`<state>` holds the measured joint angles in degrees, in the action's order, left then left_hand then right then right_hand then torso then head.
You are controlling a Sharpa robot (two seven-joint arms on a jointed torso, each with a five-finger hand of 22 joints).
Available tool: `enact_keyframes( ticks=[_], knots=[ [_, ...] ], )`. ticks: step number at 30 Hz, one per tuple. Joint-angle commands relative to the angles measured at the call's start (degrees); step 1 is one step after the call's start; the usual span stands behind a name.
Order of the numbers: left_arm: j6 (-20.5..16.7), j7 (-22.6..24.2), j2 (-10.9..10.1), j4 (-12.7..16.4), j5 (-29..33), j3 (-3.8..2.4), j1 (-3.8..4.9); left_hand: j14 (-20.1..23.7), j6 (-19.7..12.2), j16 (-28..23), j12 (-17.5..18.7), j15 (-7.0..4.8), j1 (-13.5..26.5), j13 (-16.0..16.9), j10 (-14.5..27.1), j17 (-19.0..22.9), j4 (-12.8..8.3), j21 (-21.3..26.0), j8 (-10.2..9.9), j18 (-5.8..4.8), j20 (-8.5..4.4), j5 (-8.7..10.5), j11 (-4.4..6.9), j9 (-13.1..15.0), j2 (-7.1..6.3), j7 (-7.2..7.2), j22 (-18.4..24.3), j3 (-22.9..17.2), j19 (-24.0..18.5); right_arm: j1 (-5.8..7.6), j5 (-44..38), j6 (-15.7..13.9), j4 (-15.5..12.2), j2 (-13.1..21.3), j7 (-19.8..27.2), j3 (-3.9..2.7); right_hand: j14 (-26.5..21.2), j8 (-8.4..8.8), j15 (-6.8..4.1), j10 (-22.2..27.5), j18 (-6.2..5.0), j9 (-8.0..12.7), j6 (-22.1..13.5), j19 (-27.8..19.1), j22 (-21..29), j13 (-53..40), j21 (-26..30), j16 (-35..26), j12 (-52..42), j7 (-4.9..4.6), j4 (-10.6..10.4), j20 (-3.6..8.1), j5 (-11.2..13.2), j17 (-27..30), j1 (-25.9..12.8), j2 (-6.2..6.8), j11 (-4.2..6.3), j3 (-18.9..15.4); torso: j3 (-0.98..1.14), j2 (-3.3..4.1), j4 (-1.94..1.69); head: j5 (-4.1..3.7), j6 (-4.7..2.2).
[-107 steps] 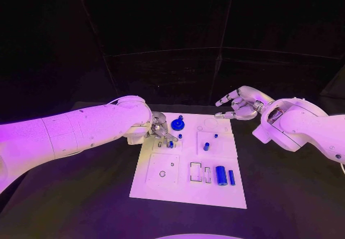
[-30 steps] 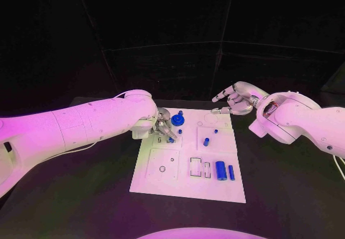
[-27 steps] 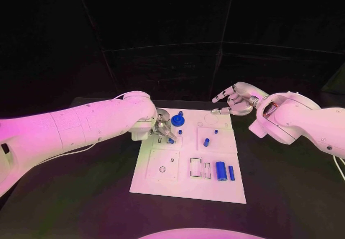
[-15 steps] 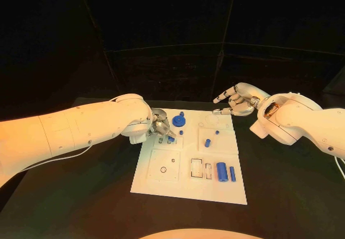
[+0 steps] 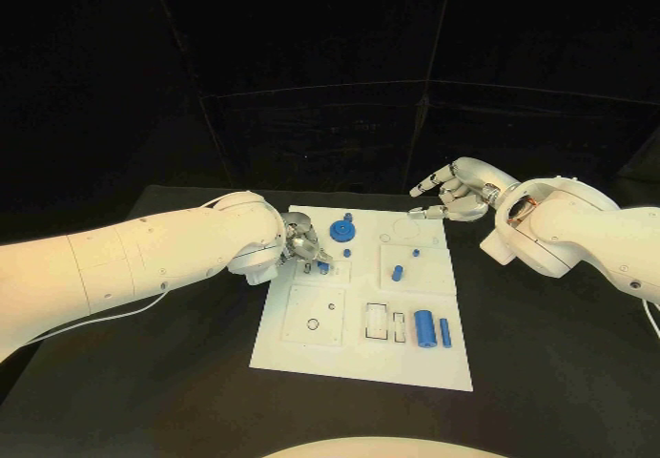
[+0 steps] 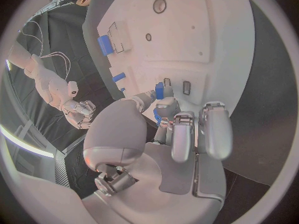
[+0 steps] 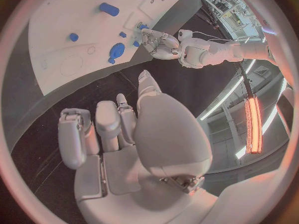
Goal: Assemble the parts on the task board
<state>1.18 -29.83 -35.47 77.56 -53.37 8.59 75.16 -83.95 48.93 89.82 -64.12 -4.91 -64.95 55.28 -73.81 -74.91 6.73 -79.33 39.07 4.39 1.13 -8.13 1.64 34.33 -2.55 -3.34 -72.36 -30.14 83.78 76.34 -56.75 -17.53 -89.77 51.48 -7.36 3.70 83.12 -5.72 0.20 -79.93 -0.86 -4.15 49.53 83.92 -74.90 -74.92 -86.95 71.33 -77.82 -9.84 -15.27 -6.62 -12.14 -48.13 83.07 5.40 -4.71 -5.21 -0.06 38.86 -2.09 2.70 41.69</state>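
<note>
The white task board (image 5: 360, 358) lies in the middle of the black table. My left hand (image 5: 304, 249) hovers over its far left section, where thumb and a finger pinch a small blue part (image 6: 159, 90) upright beside two narrow slots (image 6: 186, 87). The same part (image 5: 324, 268) shows just below the fingers in the head view. A blue gear-like part (image 5: 341, 229) stands close to the hand's right. My right hand (image 5: 451, 196) hangs off the board's far right corner, fingers apart and holding nothing.
Other blue parts stand on the board: a small peg (image 5: 347, 253), a short piece (image 5: 396, 273), a thick cylinder (image 5: 425, 327) and a slim bar (image 5: 444, 331) beside rectangular cut-outs (image 5: 374, 322). Black table surrounds the board on all sides.
The left hand has stayed over the far left slots with the small blue part, shifting only slightly. The right hand has kept its place.
</note>
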Motion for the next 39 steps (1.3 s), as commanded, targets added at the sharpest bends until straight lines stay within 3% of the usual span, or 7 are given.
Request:
enact_keyframes(
  ticks=[1,9,26,37,39],
  knots=[
    [-3.77,0.65,0.05,0.01,-3.77,-0.05,-0.27,-6.05,-0.19,0.18,-0.37,-0.04,0.09,0.03,-0.29,-15.09,-9.16,0.04,0.2,-0.77,0.16,-0.24,-0.22,0.06,-0.17,0.42,-0.04,-9.47,0.5,0.11,0.14,-0.27,-0.22,0.06,0.43,-0.03,-0.23,-0.17,-0.27,0.42,-0.6,0.04,0.05,2.38,-9.7,-0.91,0.21,-0.24,0.28,0.03,0.03,0.44,-0.38,0.02,-0.05,-0.31,0.04,-0.27,0.05,0.0,0.1,0.07,0.08],
    [-3.74,0.52,0.18,0.35,-6.32,-0.04,-0.85,-6.05,-0.17,0.18,-0.45,-0.05,0.11,0.13,-0.36,-15.09,-9.17,0.01,0.23,-0.78,0.15,-0.23,-0.2,0.08,-0.2,0.43,-0.08,-9.57,0.52,0.11,0.13,-0.53,-0.39,0.14,0.51,-0.03,-0.22,-0.17,-0.27,0.41,-0.6,0.04,0.03,2.36,-9.66,-0.91,0.23,-0.29,0.28,0.03,0.02,0.45,-0.43,0.08,-0.06,-0.4,0.04,-0.27,0.01,0.03,0.17,0.17,0.06],
    [1.78,0.08,0.11,0.32,-8.41,0.0,-1.1,-6.05,-0.18,0.18,-0.29,-0.05,0.04,-0.13,-0.29,-15.09,-9.41,0.15,0.33,-0.74,0.15,-0.18,-0.18,0.16,-0.52,0.46,0.12,-9.93,0.45,0.11,0.13,-0.27,-0.3,-0.05,0.68,-0.03,-0.17,-0.18,-0.28,0.35,-0.6,0.04,0.02,2.38,-9.67,-0.96,0.23,-0.25,0.24,0.04,0.01,0.46,-0.51,-0.06,-0.08,-0.53,0.05,-0.27,-0.02,0.02,0.08,0.23,0.21],
    [2.91,0.05,0.12,0.5,-8.69,0.0,-1.13,-6.05,-0.15,0.18,-0.03,-0.05,-0.02,-0.5,-0.15,-15.09,-9.57,0.14,0.4,-0.75,0.15,-0.16,-0.16,0.21,-0.7,0.47,0.08,-10.11,0.46,0.1,0.13,-0.11,-0.29,-0.28,0.83,-0.03,-0.17,-0.18,-0.28,0.35,-0.6,0.04,0.02,2.37,-9.67,-0.96,0.24,-0.27,0.24,0.04,0.02,0.46,-0.54,-0.03,-0.08,-0.59,0.05,-0.27,0.03,0.04,0.18,0.2,0.78],
    [3.04,0.04,0.12,0.53,-8.7,-0.01,-1.13,-6.05,-0.15,0.18,-0.03,-0.05,-0.02,-0.5,-0.15,-15.09,-9.57,0.14,0.4,-0.75,0.15,-0.16,-0.16,0.21,-0.7,0.47,0.08,-10.11,0.46,0.1,0.13,-0.09,-0.26,-0.3,0.84,-0.03,-0.17,-0.18,-0.28,0.35,-0.6,0.04,0.02,2.37,-9.67,-0.96,0.24,-0.27,0.24,0.04,0.02,0.46,-0.54,-0.03,-0.08,-0.59,0.05,-0.27,0.02,0.05,0.15,0.13,0.51]
  ],
)
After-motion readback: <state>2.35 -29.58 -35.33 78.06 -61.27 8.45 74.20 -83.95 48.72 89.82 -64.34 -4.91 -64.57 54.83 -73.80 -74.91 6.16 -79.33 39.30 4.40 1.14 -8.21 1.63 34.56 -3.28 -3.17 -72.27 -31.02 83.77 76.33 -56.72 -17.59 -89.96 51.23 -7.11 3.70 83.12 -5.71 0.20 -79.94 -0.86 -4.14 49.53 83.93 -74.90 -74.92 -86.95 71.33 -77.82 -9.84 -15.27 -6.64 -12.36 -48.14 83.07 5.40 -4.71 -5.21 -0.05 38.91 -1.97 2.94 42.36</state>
